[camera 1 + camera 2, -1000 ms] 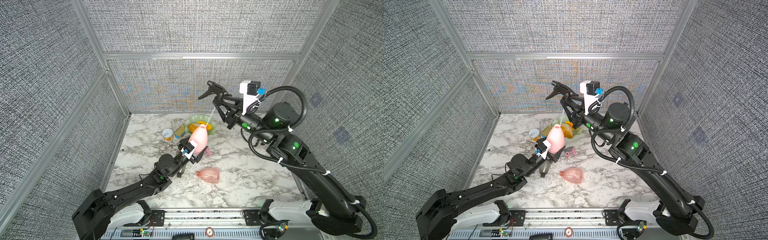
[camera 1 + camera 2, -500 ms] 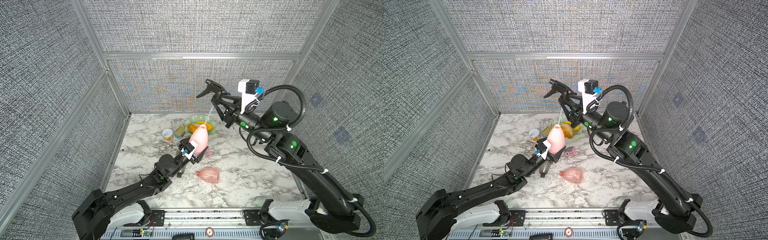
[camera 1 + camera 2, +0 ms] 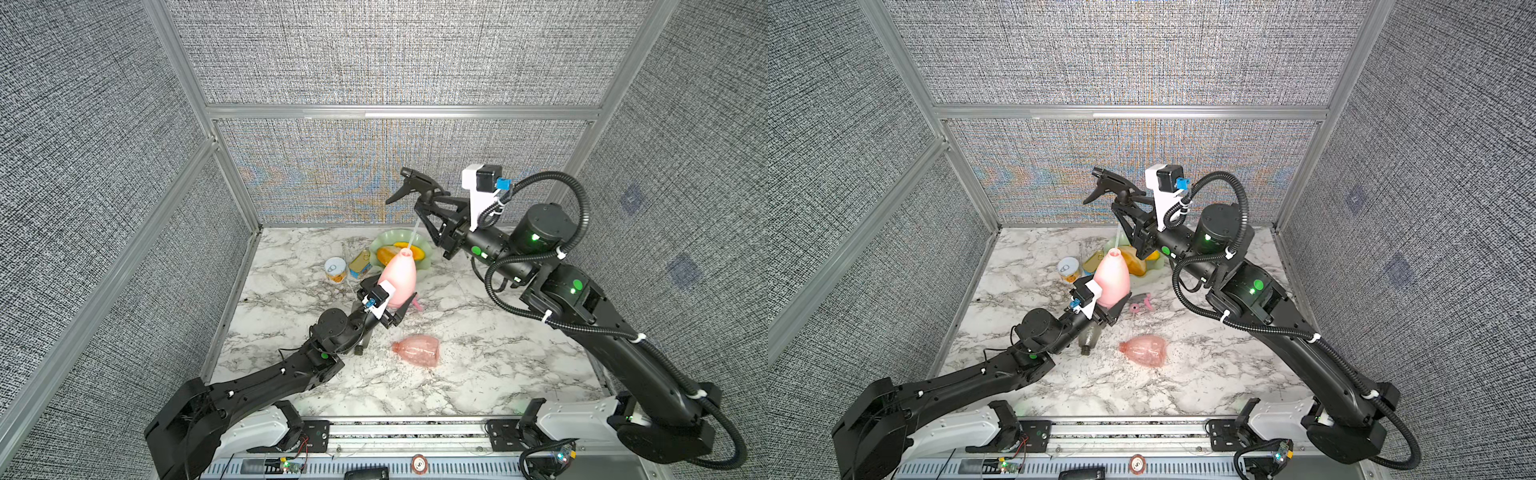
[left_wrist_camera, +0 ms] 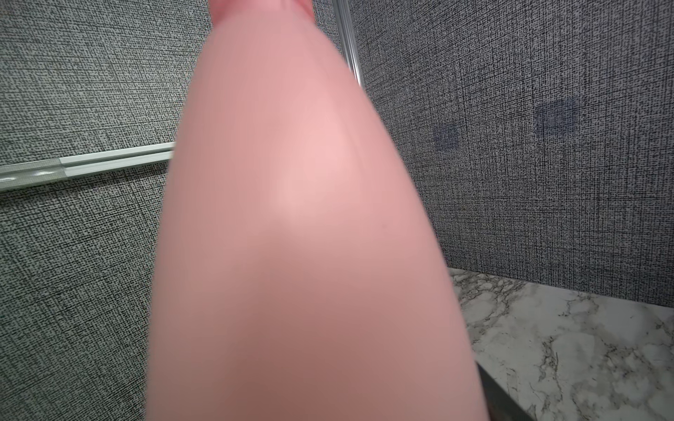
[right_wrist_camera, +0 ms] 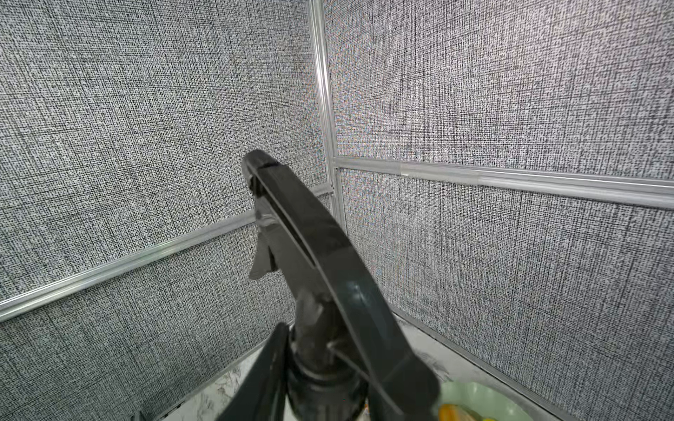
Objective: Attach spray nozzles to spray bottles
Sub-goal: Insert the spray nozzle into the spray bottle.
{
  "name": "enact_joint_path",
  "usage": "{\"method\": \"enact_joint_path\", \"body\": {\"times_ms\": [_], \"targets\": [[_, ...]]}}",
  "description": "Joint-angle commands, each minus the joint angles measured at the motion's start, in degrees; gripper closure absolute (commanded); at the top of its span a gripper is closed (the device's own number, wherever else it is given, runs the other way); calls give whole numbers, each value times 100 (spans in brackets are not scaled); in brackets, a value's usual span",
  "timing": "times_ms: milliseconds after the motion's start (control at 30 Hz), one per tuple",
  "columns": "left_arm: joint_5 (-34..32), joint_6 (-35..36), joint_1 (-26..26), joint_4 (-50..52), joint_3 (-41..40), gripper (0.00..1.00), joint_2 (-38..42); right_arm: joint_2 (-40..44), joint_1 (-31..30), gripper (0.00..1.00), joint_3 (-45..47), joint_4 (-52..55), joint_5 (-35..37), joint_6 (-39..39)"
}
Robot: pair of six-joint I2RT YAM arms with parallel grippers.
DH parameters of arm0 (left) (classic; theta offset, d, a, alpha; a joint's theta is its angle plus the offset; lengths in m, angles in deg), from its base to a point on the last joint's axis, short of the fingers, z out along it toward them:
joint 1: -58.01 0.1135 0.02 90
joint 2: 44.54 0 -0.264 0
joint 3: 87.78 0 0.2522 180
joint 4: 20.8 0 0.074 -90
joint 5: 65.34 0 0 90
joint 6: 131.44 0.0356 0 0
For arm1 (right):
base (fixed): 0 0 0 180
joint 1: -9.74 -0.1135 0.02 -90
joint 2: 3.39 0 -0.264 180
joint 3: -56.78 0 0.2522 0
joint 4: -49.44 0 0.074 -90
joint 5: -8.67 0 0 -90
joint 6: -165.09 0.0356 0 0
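My left gripper (image 3: pixel 394 309) (image 3: pixel 1108 311) is shut on the base of the opaque pink spray bottle (image 3: pixel 400 276) (image 3: pixel 1111 277) (image 4: pixel 302 218), holding it upright above the table. High at the back, my right gripper (image 3: pixel 426 204) (image 3: pixel 1122 206) (image 5: pixel 321 382) is shut on the collar of the black spray nozzle (image 3: pixel 413 185) (image 3: pixel 1106 185) (image 5: pixel 310 248). Its thin dip tube (image 3: pixel 412 237) slants down, with the tip at the bottle's open mouth. A clear pink bottle (image 3: pixel 417 351) (image 3: pixel 1144 351) lies on its side. A smoky grey bottle (image 3: pixel 1088 337) lies partly under my left arm. A grey-and-pink nozzle (image 3: pixel 1140 302) lies behind the held bottle.
At the back of the marble table (image 3: pixel 498 353) stand a round tin can (image 3: pixel 336 269) (image 3: pixel 1069 270), a flat tin (image 3: pixel 360 262) and a pale green plate (image 3: pixel 384 242) of orange fruit. Grey fabric walls close in the left, back and right sides.
My right gripper has carried the black nozzle left and a little down, so the dip tube's tip now meets the pink bottle's mouth. The left arm has barely moved.
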Motion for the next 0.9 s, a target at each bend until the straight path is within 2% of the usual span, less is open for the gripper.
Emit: {"method": "enact_joint_path", "body": {"times_ms": [0, 167, 433, 867], "targets": [[-65, 14, -13, -193, 17, 22, 16, 19, -19, 65, 24, -75, -68, 85], [-104, -137, -13, -176, 63, 22, 50, 52, -28, 65, 416, -234, -282, 200], [-44, -320, -17, -135, 117, 23, 150, 199, -107, 64, 1362, -1154, -503, 420], [-3, -344, -13, -123, 119, 23, 196, 86, -116, 64, 1706, -1357, -446, 418]]}}
